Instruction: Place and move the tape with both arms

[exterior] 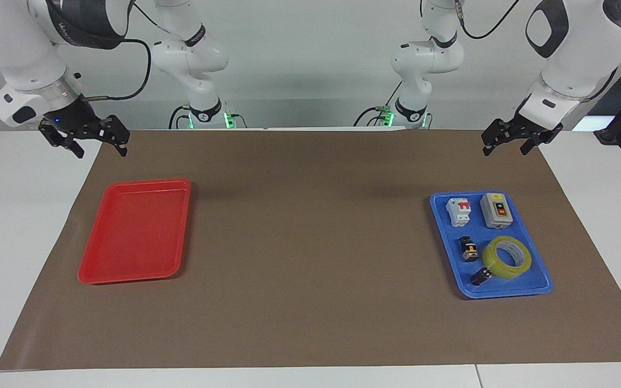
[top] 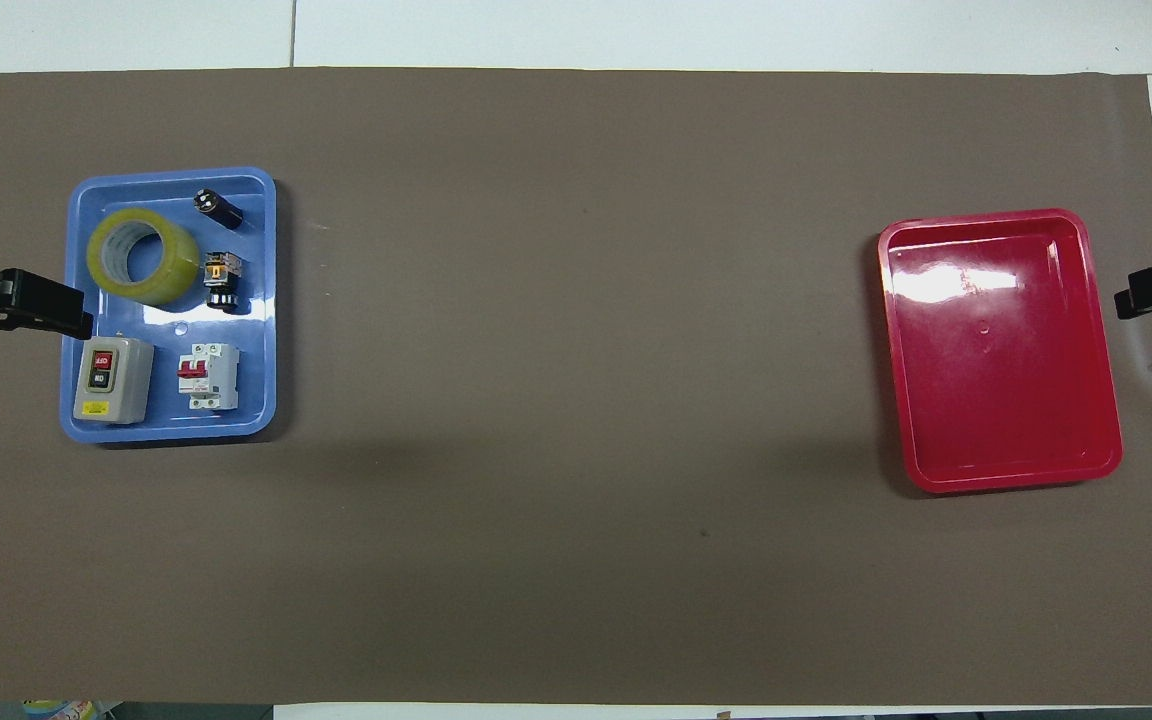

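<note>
Yellow tape lies in the blue tray at the left arm's end. We have not started: both grippers hang spread, left gripper nearest. Next it must drop over the roll and pinch its wall.

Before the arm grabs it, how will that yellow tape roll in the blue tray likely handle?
The tape lies flat on its side in the blue tray, so it probably won't roll unless tipped on edge. Its open ring should feel stiff and fairly light. The glossy band may be slippery, and the small black parts beside it could get nudged.
</note>
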Robot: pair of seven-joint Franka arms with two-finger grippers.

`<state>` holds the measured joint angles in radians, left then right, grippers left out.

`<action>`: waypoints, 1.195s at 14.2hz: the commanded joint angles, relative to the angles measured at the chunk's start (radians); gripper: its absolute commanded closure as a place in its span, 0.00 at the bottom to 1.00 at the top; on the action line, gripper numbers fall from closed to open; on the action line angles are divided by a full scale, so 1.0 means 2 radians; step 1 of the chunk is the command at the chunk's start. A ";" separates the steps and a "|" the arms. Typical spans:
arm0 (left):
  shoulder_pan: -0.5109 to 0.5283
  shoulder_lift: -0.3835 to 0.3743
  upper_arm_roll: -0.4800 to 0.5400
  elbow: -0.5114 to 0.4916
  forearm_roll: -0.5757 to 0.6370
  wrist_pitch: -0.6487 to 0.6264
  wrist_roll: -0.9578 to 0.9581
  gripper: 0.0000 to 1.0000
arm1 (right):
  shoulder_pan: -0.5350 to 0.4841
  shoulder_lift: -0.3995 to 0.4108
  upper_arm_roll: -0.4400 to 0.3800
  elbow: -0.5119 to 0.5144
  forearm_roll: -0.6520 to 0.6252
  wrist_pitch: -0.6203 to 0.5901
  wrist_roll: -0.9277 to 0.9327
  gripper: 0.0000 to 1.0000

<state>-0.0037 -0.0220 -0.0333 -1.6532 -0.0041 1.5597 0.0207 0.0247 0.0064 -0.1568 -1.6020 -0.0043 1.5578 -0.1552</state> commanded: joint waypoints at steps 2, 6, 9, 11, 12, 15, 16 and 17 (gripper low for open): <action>0.002 -0.006 0.001 -0.003 0.007 0.002 0.007 0.00 | -0.002 -0.006 0.002 -0.003 0.009 0.003 -0.009 0.00; -0.002 -0.006 0.000 -0.003 0.006 0.002 0.003 0.00 | -0.002 -0.007 0.002 -0.007 0.011 0.000 -0.011 0.00; 0.001 -0.010 -0.001 -0.008 -0.003 0.006 0.007 0.00 | -0.002 -0.009 0.002 -0.009 0.011 -0.002 -0.012 0.00; 0.001 -0.014 0.000 -0.007 -0.003 0.006 0.005 0.00 | -0.008 -0.009 0.001 -0.009 0.011 -0.002 -0.011 0.00; 0.001 -0.014 0.000 -0.007 -0.004 0.007 0.003 0.00 | -0.009 -0.009 0.000 -0.009 0.011 -0.002 -0.011 0.00; 0.002 -0.013 0.001 -0.007 -0.016 0.010 -0.010 0.00 | -0.005 -0.009 0.000 -0.009 0.011 -0.002 -0.012 0.00; 0.003 -0.013 0.001 -0.007 -0.016 0.010 -0.008 0.00 | -0.005 -0.009 0.001 -0.009 0.011 -0.002 -0.012 0.00; 0.003 -0.013 0.001 -0.007 -0.016 0.011 -0.008 0.00 | -0.005 -0.009 0.001 -0.009 0.011 -0.002 -0.012 0.00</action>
<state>-0.0044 -0.0292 -0.0341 -1.6532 -0.0114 1.5646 0.0133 0.0205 0.0064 -0.1574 -1.6021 -0.0022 1.5571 -0.1552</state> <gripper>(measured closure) 0.000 0.000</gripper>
